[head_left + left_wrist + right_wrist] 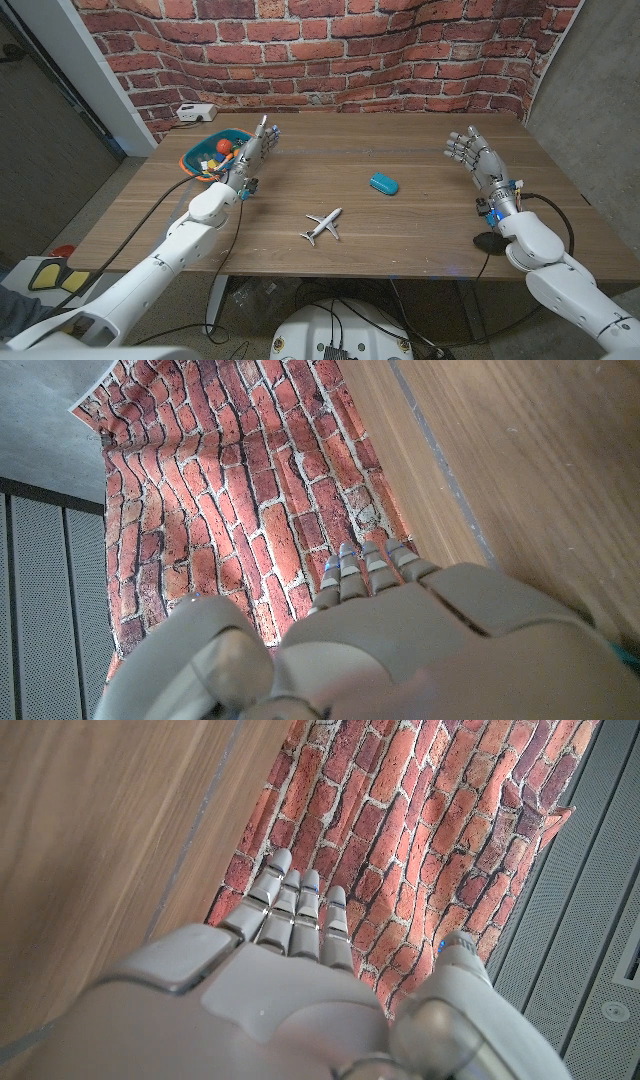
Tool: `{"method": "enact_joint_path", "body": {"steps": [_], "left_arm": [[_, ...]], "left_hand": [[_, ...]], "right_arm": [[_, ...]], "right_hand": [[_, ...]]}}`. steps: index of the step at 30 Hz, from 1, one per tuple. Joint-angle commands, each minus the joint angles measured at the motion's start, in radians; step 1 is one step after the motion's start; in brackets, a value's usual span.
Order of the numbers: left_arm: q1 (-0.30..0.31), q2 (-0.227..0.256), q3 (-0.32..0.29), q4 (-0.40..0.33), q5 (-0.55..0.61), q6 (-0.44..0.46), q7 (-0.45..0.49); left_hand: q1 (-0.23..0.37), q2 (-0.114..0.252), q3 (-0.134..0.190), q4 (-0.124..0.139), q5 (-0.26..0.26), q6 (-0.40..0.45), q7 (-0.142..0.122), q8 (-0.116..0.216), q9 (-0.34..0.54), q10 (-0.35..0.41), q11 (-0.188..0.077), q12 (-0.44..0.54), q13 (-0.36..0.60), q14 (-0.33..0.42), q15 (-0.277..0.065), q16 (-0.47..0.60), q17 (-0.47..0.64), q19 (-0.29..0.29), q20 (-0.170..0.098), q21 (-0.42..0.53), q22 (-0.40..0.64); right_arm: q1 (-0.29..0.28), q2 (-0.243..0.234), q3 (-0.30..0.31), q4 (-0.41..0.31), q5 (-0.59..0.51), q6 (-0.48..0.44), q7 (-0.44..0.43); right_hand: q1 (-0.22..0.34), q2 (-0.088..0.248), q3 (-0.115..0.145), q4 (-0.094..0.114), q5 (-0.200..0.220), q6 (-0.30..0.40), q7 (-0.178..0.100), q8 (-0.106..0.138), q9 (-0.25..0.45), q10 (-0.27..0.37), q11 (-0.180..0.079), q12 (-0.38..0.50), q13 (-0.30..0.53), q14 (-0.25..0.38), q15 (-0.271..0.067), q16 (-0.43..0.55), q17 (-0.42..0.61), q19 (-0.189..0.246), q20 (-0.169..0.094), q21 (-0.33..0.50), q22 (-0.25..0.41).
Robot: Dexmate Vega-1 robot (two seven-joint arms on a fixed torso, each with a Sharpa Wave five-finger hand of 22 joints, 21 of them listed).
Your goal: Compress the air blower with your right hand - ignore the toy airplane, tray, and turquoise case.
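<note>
Left hand [255, 150] stands open and empty, well apart from the action; right hand [470, 152], fingers spread and holding nothing, points away from the black air blower [487, 241], which lies behind it, beside its own forearm, so it likely must draw back

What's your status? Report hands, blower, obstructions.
Left hand open, right hand open, nothing held. Air blower, likely the dark thing by the right forearm, untouched. Nothing blocking; toy airplane and turquoise case lie apart, mid-table.

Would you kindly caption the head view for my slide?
Both robot hands, left and right, open above a wooden table holding a toy airplane.
</note>
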Motion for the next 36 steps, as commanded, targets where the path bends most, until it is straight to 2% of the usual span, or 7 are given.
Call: {"method": "enact_joint_path", "body": {"steps": [1, 9, 15, 21, 31, 36], "left_arm": [[-0.014, -0.017, 0.014, 0.011, 0.011, 0.004, 0.007], [-0.023, -0.029, 0.021, 0.016, 0.018, 0.001, 0.014], [-0.033, -0.033, 0.029, 0.020, 0.014, 0.017, 0.006], [-0.031, -0.033, 0.031, 0.014, 0.015, 0.023, 0.011], [-0.027, -0.036, 0.033, 0.007, 0.010, 0.032, 0.016], [-0.028, -0.040, 0.033, 0.015, 0.008, 0.028, 0.015]], "left_hand": [[0.001, 0.007, -0.001, -0.006, 0.003, 0.010, 0.003, 0.002, 0.002, 0.011, 0.000, 0.003, 0.001, 0.016, 0.000, 0.002, 0.004, 0.007, 0.000, 0.003, 0.003], [0.009, 0.012, -0.002, -0.010, 0.000, 0.038, 0.000, 0.009, 0.002, 0.035, 0.002, 0.009, 0.001, 0.042, -0.004, 0.008, 0.003, 0.023, 0.002, 0.007, 0.003], [0.012, 0.014, -0.002, -0.011, -0.002, 0.040, -0.001, 0.008, 0.002, 0.037, 0.001, 0.008, 0.001, 0.048, -0.006, 0.009, 0.003, 0.026, 0.003, 0.007, 0.003], [0.014, 0.015, -0.003, -0.011, -0.003, 0.041, -0.002, 0.007, 0.002, 0.037, 0.001, 0.006, 0.001, 0.048, -0.006, 0.007, 0.003, 0.026, 0.003, 0.006, 0.003], [0.017, 0.017, -0.004, -0.012, -0.004, 0.042, -0.002, 0.005, 0.002, 0.038, 0.000, 0.005, 0.001, 0.048, -0.007, 0.005, 0.004, 0.026, 0.006, 0.005, 0.003], [0.018, 0.018, -0.004, -0.012, -0.005, 0.043, -0.003, 0.004, 0.002, 0.039, 0.000, 0.004, 0.001, 0.049, -0.006, 0.004, 0.004, 0.028, 0.009, 0.005, 0.003]], "right_arm": [[-0.098, -0.001, 0.069, -0.042, -0.015, 0.016, -0.014], [-0.154, 0.014, 0.109, -0.067, -0.024, 0.021, -0.017], [-0.206, 0.021, 0.143, -0.094, -0.047, 0.016, -0.026], [-0.249, 0.058, 0.167, -0.104, -0.048, 0.033, -0.032], [-0.325, 0.089, 0.218, -0.138, -0.051, 0.038, -0.025], [-0.354, 0.118, 0.236, -0.152, -0.098, 0.051, -0.043]], "right_hand": [[0.013, -0.003, 0.002, -0.007, 0.003, 0.004, 0.000, -0.003, 0.002, 0.009, -0.002, 0.003, 0.003, 0.008, 0.000, 0.005, 0.001, 0.012, -0.003, -0.001, 0.002], [0.013, -0.003, 0.002, -0.007, 0.003, 0.006, -0.001, -0.003, 0.002, 0.013, -0.003, 0.003, 0.003, 0.012, 0.001, 0.005, 0.001, 0.014, -0.003, -0.003, 0.002], [0.011, -0.004, 0.000, -0.007, 0.002, 0.011, 0.010, -0.002, 0.002, 0.017, -0.004, 0.003, 0.003, 0.016, -0.002, 0.005, 0.002, 0.020, -0.003, -0.005, 0.002], [0.010, -0.005, -0.001, -0.007, 0.002, 0.011, 0.009, -0.003, 0.001, 0.019, -0.005, 0.003, 0.003, 0.019, -0.002, 0.005, 0.002, 0.024, -0.002, -0.006, 0.002], [0.010, -0.005, -0.001, -0.007, 0.002, 0.011, 0.011, -0.004, 0.001, 0.023, -0.006, 0.003, 0.003, 0.026, -0.005, 0.006, 0.002, 0.032, -0.002, -0.007, 0.002], [0.011, -0.004, -0.001, -0.008, 0.003, 0.017, 0.009, -0.002, 0.001, 0.029, -0.007, 0.004, 0.003, 0.033, -0.005, 0.007, 0.002, 0.039, -0.001, -0.007, 0.002]]}}
